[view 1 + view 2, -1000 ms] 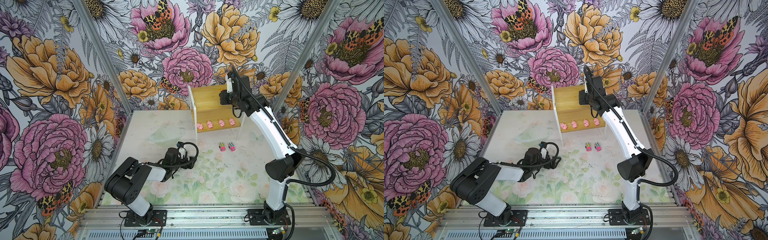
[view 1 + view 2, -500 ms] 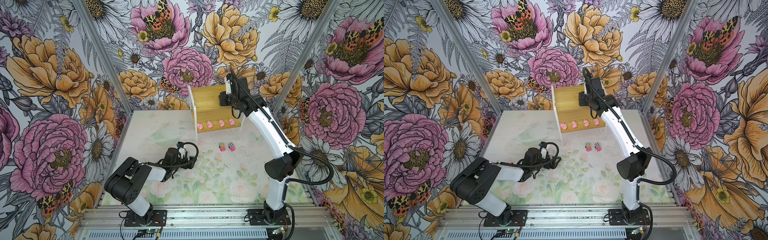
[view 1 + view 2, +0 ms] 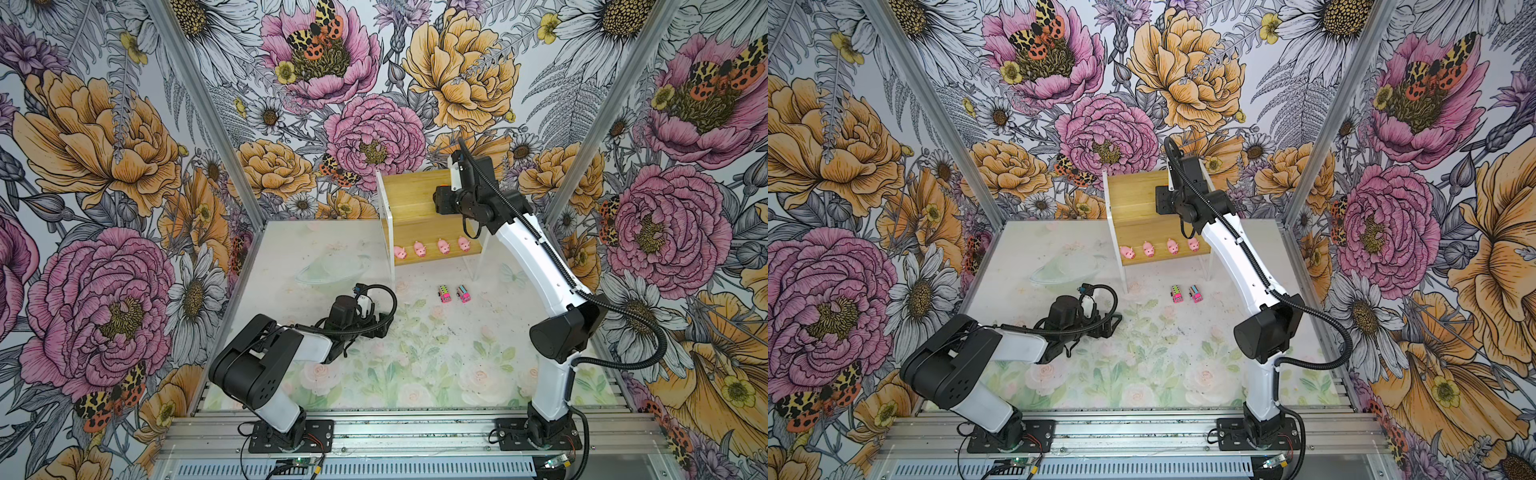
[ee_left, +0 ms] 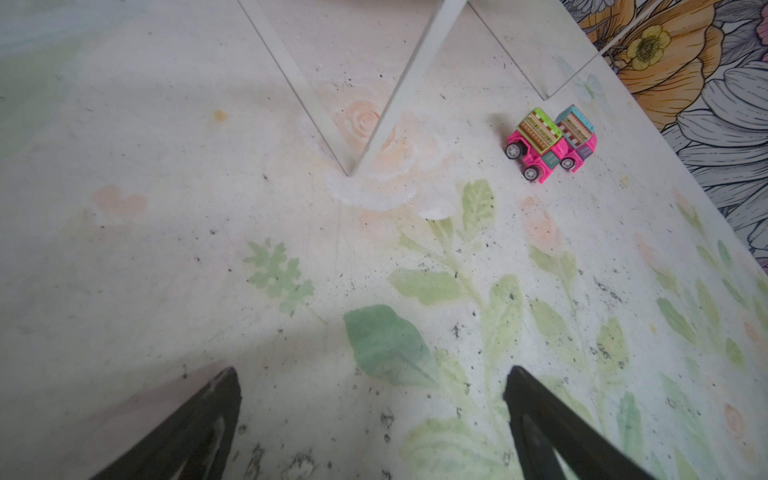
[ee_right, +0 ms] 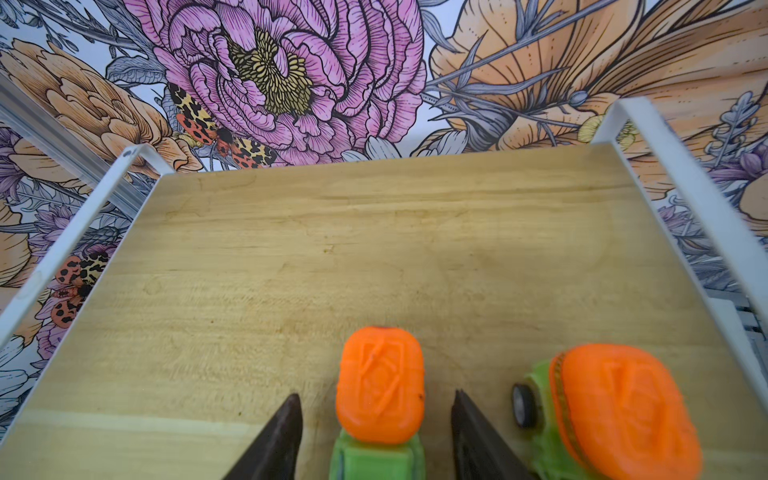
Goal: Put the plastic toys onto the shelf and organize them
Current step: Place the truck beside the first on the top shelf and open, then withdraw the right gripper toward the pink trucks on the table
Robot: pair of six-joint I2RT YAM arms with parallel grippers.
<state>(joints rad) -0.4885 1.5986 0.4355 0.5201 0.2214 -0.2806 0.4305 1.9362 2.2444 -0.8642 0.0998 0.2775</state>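
We see the bench (image 3: 415,374) with the shelf (image 3: 411,193) at its far edge. Our right gripper (image 5: 376,401) hangs over the upper board (image 5: 374,249), its jaws parted on either side of a green truck (image 5: 379,382) and clear of it. That truck stands on the board, with a second green truck (image 5: 623,411) just beside it. Our left gripper (image 4: 372,374) sits low over the bench, jaws wide apart with nothing between them. Two pink trucks (image 3: 445,294) stand side by side on the bench before the shelf. Four pigs (image 3: 420,248) line the lower board (image 3: 428,232).
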